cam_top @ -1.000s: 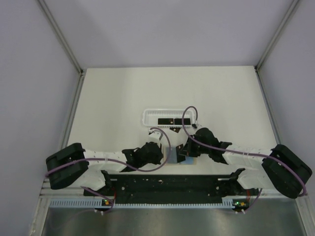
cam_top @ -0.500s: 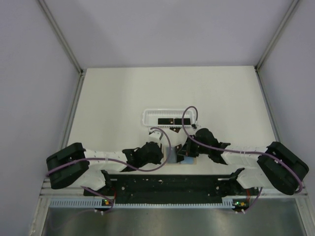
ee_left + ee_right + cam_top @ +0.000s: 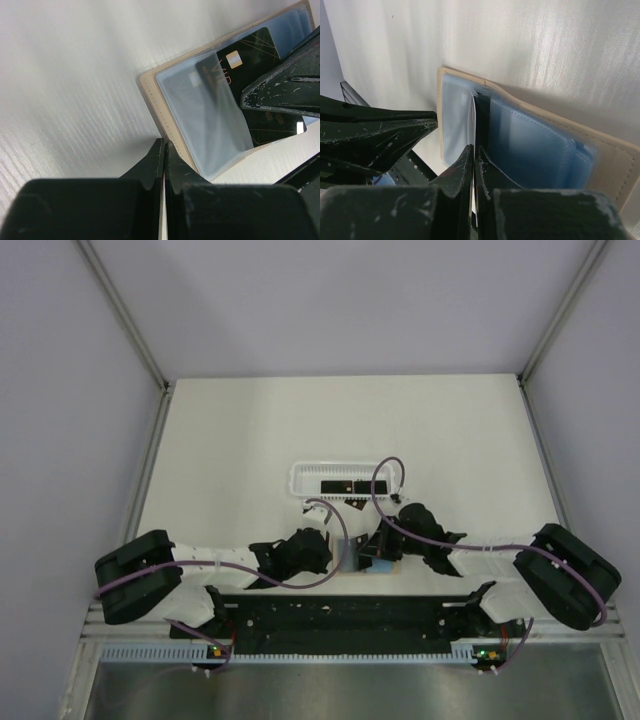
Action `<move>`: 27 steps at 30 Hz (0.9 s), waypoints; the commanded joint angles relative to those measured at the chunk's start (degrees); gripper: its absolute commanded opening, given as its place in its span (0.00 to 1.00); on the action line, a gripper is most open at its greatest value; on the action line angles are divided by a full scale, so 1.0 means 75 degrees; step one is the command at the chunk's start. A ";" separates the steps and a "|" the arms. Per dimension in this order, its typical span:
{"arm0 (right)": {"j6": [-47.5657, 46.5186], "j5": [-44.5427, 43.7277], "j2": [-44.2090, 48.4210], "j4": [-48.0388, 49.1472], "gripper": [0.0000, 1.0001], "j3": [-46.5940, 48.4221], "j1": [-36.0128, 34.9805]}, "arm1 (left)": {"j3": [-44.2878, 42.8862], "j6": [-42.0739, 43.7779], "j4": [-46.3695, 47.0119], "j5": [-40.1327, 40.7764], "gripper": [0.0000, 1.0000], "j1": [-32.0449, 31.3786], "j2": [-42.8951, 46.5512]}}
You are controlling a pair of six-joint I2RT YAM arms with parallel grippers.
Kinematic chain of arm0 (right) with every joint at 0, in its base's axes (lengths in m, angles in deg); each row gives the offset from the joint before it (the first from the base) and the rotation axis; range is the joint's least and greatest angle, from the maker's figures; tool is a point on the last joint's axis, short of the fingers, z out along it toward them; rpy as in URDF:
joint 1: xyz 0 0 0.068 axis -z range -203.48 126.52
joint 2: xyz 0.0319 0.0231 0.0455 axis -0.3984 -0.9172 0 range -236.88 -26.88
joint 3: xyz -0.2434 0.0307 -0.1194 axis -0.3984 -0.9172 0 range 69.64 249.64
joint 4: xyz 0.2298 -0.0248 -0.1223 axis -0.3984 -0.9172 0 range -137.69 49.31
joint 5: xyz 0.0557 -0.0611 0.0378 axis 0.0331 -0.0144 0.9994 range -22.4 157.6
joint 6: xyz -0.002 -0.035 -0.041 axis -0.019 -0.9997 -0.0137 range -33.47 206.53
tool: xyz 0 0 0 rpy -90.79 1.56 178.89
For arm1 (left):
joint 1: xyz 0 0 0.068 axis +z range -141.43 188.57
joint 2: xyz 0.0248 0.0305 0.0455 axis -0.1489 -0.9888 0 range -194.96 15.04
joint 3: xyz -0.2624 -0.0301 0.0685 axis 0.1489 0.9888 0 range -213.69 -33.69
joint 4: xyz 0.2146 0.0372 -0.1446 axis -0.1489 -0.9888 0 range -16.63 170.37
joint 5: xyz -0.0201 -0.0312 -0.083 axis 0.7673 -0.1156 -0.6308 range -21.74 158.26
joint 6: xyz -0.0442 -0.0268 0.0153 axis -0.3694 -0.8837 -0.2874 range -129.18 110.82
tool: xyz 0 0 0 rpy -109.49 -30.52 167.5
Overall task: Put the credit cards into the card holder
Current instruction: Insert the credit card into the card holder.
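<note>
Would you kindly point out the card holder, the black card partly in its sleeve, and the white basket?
card holder (image 3: 190, 125), left wrist view, clear sleeve.
black card (image 3: 252, 47), left wrist view, uncovered face.
white basket (image 3: 296, 480), top external view, left rim.

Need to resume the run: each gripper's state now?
Left gripper: closed at the edge of the card holder; hold unclear.
Right gripper: closed on a credit card.

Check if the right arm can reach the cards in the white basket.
Probably not yet: the right gripper is shut on a black card partly slid into the card holder. Once freed, the white basket lies close beyond.
</note>
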 commanded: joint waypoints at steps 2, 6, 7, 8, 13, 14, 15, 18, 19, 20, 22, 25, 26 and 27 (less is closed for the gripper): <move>0.0152 0.0049 -0.0420 0.0326 0.00 -0.0206 -0.0012 | -0.0133 0.0032 0.0153 -0.0216 0.00 -0.0006 -0.0170; 0.0175 0.0143 -0.0608 0.0491 0.00 -0.0195 -0.0012 | -0.0121 0.0032 0.0141 -0.0216 0.00 -0.0017 -0.0170; 0.0175 0.0155 -0.0643 0.0491 0.00 -0.0183 -0.0012 | -0.0121 0.0032 0.0153 -0.0216 0.00 -0.0006 -0.0159; 0.0152 0.0155 -0.0655 0.0468 0.00 -0.0160 -0.0012 | -0.0121 0.0043 0.0141 -0.0216 0.00 -0.0006 -0.0170; -0.0094 0.0132 -0.0445 -0.0140 0.03 0.0039 -0.0024 | -0.0121 0.0043 0.0129 -0.0192 0.00 -0.0006 -0.0158; -0.0164 0.0073 -0.0305 -0.0432 0.06 0.0098 -0.0012 | -0.0110 0.0032 0.0129 -0.0192 0.00 -0.0006 -0.0147; -0.0246 0.0003 -0.0095 -0.0667 0.09 0.0156 -0.0023 | -0.0109 0.0032 0.0141 -0.0181 0.00 -0.0006 -0.0135; -0.0504 -0.0301 0.0467 -0.1545 0.18 0.0367 -0.0024 | -0.0086 0.0043 0.0129 -0.0169 0.00 -0.0006 -0.0112; -0.0620 -0.0407 0.0609 -0.1815 0.21 0.0437 -0.0024 | -0.0074 0.0032 0.0118 -0.0157 0.00 -0.0006 -0.0112; -0.0680 -0.0500 0.0773 -0.2038 0.23 0.0519 -0.0024 | -0.0074 0.0032 0.0129 -0.0157 0.00 -0.0006 -0.0100; -0.0797 -0.0665 0.0961 -0.2448 0.30 0.0648 -0.0024 | -0.0063 0.0043 0.0153 -0.0157 0.00 -0.0006 -0.0123; -0.0868 -0.0736 0.1067 -0.2754 0.33 0.0766 -0.0024 | -0.0074 0.0020 0.0199 -0.0181 0.00 -0.0006 -0.0147; -0.0879 -0.0759 0.1079 -0.2790 0.34 0.0813 -0.0024 | -0.0086 0.0020 0.0211 -0.0192 0.00 -0.0006 -0.0182; -0.0879 -0.0794 0.1079 -0.2790 0.34 0.0825 -0.0024 | -0.0098 0.0020 0.0200 -0.0204 0.00 -0.0006 -0.0193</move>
